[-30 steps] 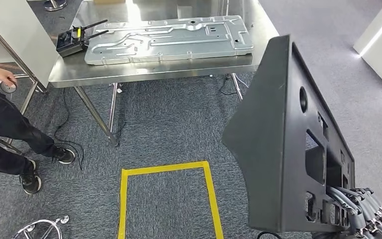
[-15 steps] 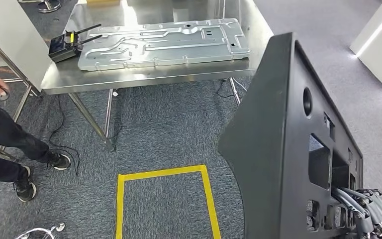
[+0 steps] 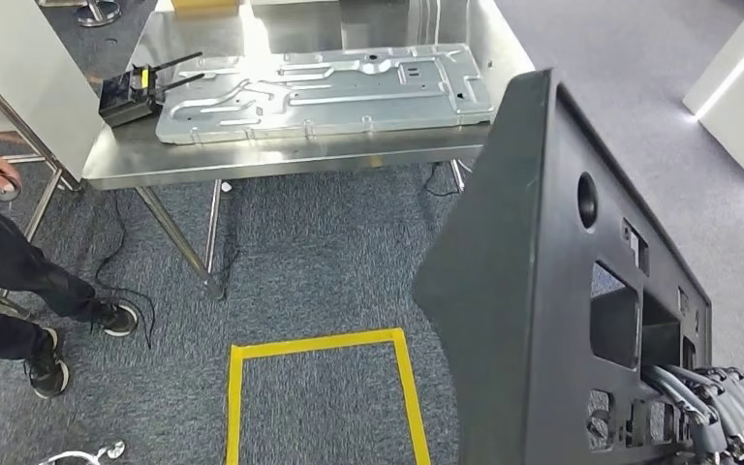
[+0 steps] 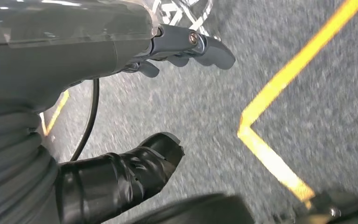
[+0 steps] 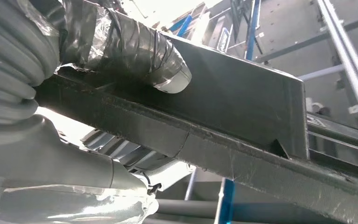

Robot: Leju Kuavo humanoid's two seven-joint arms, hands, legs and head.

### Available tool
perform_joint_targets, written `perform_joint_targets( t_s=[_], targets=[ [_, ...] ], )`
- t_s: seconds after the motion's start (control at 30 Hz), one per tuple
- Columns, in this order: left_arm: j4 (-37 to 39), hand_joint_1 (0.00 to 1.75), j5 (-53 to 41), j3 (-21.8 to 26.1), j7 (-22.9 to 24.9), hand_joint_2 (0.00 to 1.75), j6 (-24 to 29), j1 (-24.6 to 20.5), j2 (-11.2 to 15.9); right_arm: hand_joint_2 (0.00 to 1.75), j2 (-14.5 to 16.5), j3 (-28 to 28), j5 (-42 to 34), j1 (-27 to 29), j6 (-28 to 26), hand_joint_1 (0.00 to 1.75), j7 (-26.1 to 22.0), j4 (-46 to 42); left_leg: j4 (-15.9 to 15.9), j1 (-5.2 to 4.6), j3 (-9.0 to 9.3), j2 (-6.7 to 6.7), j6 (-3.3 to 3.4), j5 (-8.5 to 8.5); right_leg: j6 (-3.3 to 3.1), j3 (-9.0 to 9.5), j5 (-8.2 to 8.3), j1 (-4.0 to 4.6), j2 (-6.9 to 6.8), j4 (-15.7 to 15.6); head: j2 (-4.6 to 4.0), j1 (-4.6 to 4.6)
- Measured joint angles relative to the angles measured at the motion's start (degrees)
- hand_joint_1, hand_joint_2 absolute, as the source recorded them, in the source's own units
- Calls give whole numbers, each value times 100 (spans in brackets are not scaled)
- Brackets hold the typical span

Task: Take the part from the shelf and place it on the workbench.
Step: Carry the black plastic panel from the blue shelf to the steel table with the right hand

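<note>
A large black plastic panel (image 3: 552,291), pierced with rectangular cut-outs and a round hole, is held upright at the right of the head view by the right hand (image 3: 722,412), whose grey fingers are hooked through the openings near the panel's lower corner. In the right wrist view the tape-wrapped thumb (image 5: 135,51) is pressed against one face of the panel (image 5: 242,107) while the rest of the hand lies against the other side, so the part is clamped between them.

The left hand (image 4: 135,116) is seen in its wrist view above grey carpet, the taped thumb (image 4: 135,165) and the darker fingers (image 4: 200,44) set well apart, with nothing between them and nothing touched.

Ahead, a stainless-steel workbench (image 3: 281,160) is seen beyond the panel's top edge. A long stamped sheet-metal plate (image 3: 325,92) is laid flat along the bench, and a small black device with antennas (image 3: 131,92) rests just beside the plate's left end. The panel is held well short of the bench, over the floor.

A rectangle of yellow tape (image 3: 325,392) is marked on the carpet (image 3: 310,262) between the robot and the bench. A person's legs in dark trousers and black shoes (image 3: 19,300) are seen at the left edge, near a bench leg and trailing cables.
</note>
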Motion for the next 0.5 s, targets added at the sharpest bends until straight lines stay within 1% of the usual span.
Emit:
perform_joint_targets(
  t_s=[0.03, 0.07, 0.1, 0.13, 0.17, 0.2, 0.23, 0.27, 0.3, 0.33, 0.37, 0.4, 0.43, 0.47, 0.5],
  targets=[
    [-1, 0, 15, 52, -79, 175, -65, 6, 2, 175, 0, 0, 25, 1, 0, 175, 0, 0, -38, 14, 21, -8, 36, 19, 27, -5, -38, -1, -1, 36, 0, 3],
    [-1, 0, 25, 101, -138, 175, -111, 11, 4, 175, 0, 0, 42, 1, 0, 175, 0, 0, -79, 28, 44, -13, 73, 40, 51, -62, -138, -1, 1, 176, 0, 7],
    [0, 0, 40, 140, -189, 175, -161, 14, 4, 175, 0, 1, 56, 2, 0, 175, 0, 0, -109, 38, 62, -16, 103, 54, 69, -171, -286, -6, 5, 418, 0, 10],
    [-1, 0, 77, 181, -270, 175, -267, 15, 8, 175, 0, 2, 81, 3, 0, 175, 0, 3, -117, 30, 65, -21, 123, 55, 85, -346, -470, -6, 7, 779, 0, 14],
    [-1, 0, 144, 233, -414, 175, -485, 16, 42, 175, 0, 11, 126, 3, 0, 175, 0, 11, -115, 25, 63, -29, 134, 54, 96, -545, -634, -7, 9, 1166, 0, 12],
    [-1, 0, 243, 296, -610, 175, -832, 18, 105, 175, 1, 31, 200, 2, 0, 175, 0, 23, -112, 19, 64, -40, 138, 50, 103, -695, -712, -7, 10, 1450, 0, 12],
    [-1, 0, 365, 375, -832, 175, -1278, 19, 208, 175, 7, 62, 299, 1, 0, 175, 0, 39, -108, 14, 68, -55, 139, 46, 102, -767, -685, -7, 10, 1565, 0, 11],
    [-1, 0, 477, 461, -1025, 175, -1729, 21, 335, 175, 14, 105, 403, -1, 0, 175, 0, 56, -102, 12, 76, -73, 133, 42, 92, -717, -539, -7, 12, 1430, 0, 11],
    [-1, 0, 573, 541, -1152, 175, -2098, 27, 446, 175, 25, 145, 490, -2, 0, 175, 0, 68, -94, 11, 86, -96, 122, 34, 75, -564, -323, -7, 21, 1098, 0, 11],
    [-1, 0, 652, 617, -1215, 175, -2357, 38, 540, 175, 41, 179, 554, -3, 0, 175, 0, 77, -83, 11, 91, -119, 107, 24, 48, -371, -132, -9, 56, 683, 0, 12],
    [-1, 0, 719, 687, -1234, 175, -2525, 50, 602, 175, 57, 204, 594, -1, 0, 175, 0, 81, -64, 1, 89, -145, 85, 11, 25, -207, 4, -4, 86, 328, 0, 10],
    [-1, 0, 786, 761, -1235, 175, -2655, 64, 647, 175, 75, 221, 620, 1, 0, 175, 0, 82, -52, -8, 82, -165, 62, 4, 3, -104, 69, 3, 107, 98, 0, 10],
    [-1, 0, 846, 836, -1230, 175, -2766, 80, 681, 175, 95, 232, 641, 3, 0, 175, 0, 83, -48, -13, 75, -179, 38, 0, -19, -65, 72, 15, 120, 0, 0, 10],
    [-1, 0, 897, 908, -1225, 175, -2861, 97, 708, 175, 114, 240, 658, 6, 0, 175, 0, 83, -53, -17, 72, -192, 11, 0, -36, -63, 76, 27, 105, -12, 0, 10],
    [-1, 0, 933, 972, -1218, 175, -2937, 120, 734, 175, 132, 247, 670, 6, 0, 175, 0, 83, -58, -16, 70, -196, -17, -5, -64, -57, 88, 15, 87, -29, 0, 10]
  ],
)
